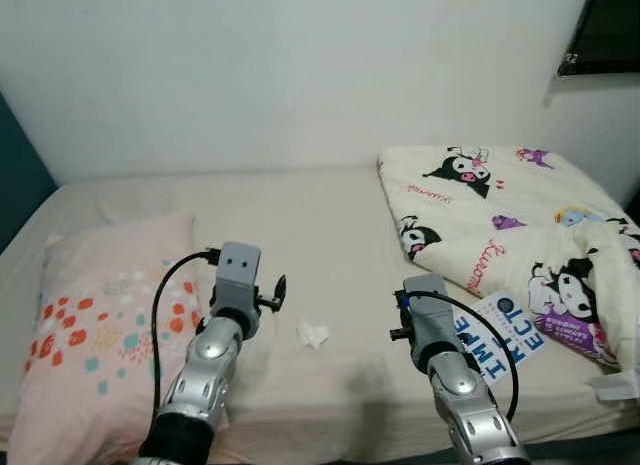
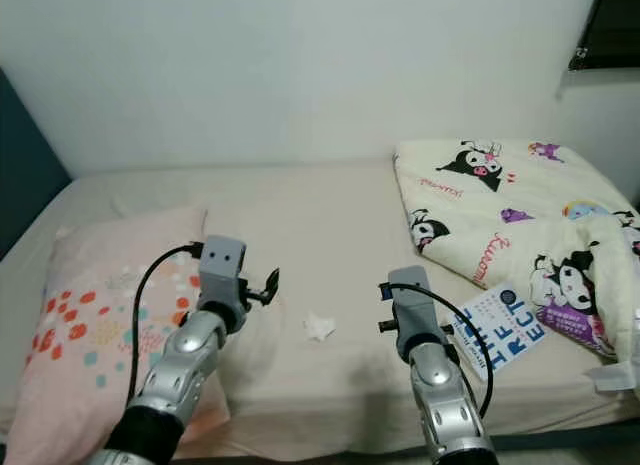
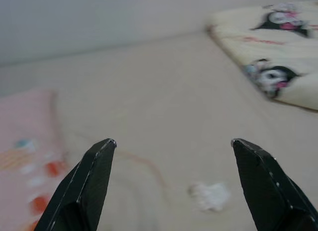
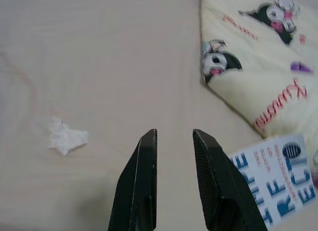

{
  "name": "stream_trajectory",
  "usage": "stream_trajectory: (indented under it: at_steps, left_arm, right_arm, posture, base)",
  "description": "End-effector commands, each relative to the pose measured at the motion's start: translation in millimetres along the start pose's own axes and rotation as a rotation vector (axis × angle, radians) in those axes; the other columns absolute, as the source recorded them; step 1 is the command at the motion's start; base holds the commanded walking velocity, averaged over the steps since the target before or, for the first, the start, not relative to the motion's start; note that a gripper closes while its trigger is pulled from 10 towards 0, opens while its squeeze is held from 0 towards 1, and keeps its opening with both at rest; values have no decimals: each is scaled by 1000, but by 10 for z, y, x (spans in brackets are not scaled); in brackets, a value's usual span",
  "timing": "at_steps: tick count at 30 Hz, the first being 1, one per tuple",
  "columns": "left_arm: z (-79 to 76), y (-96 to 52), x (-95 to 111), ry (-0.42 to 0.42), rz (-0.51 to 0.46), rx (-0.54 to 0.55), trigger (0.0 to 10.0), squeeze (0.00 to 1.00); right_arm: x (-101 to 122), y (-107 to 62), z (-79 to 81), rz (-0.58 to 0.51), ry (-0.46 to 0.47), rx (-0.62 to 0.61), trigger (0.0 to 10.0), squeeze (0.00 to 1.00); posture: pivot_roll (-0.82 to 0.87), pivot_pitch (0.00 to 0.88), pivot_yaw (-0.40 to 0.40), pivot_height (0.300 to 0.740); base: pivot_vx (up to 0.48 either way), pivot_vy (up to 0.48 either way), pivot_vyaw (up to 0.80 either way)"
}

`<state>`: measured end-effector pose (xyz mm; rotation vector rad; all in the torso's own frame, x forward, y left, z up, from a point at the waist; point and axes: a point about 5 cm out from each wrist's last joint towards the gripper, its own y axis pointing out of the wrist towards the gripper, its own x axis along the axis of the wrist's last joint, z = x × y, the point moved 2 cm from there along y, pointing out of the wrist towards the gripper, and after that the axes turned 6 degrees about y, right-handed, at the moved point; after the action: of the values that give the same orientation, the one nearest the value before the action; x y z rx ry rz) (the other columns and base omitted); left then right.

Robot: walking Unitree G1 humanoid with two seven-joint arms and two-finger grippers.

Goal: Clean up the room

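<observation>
White crumpled tissue is left sitting on the bare beige sheet, between the two arms, so that's probably the bit of rubbish being targeted. The left gripper is held above the mattress with its fingers spread wide, tissue just ahead, likely lined up for a grab. The right gripper is hovered nearby, fingers only slightly apart, holding nothing. A blue-lettered booklet is tucked against the cartoon-print blanket; a pink pillow is lying off to the left.

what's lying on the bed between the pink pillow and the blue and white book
A small crumpled white tissue lies on the beige sheet between the pink patterned pillow and the blue-lettered white book, seen in both eye views.
</observation>
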<state>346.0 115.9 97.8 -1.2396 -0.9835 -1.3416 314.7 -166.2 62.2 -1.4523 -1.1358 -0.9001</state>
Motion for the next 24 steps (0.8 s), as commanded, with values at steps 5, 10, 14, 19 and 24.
stream_trajectory:
  at_steps: [5,10,14,19,24]
  left_arm:
    - [89,-13,-10,-17,8,41,10000,0]
    - [95,-21,-10,-21,6,45,10000,0]
    - [101,-25,-14,-22,9,49,10000,0]
    - [120,-32,-19,-25,10,59,10000,0]
    - [138,-41,-38,-18,14,68,10000,0]
  right_arm:
    - [25,-10,144,-18,-40,67,10000,0]
    - [-3,-19,191,-7,-25,108,10000,0]
    - [-17,-16,194,-2,-40,112,10000,0]
    - [-24,-17,195,0,-42,113,10000,0]
    - [-23,-16,189,0,-42,115,10000,0]
  posture:
    - [-43,0,18,732]
    - [-43,0,17,732]
    - [-40,0,14,732]
    - [-38,0,12,732]
    - [-40,0,10,732]
  base:
    - [280,0,800]
    - [280,0,320]
    - [277,0,0]
    - [222,0,0]
    - [0,0,0]
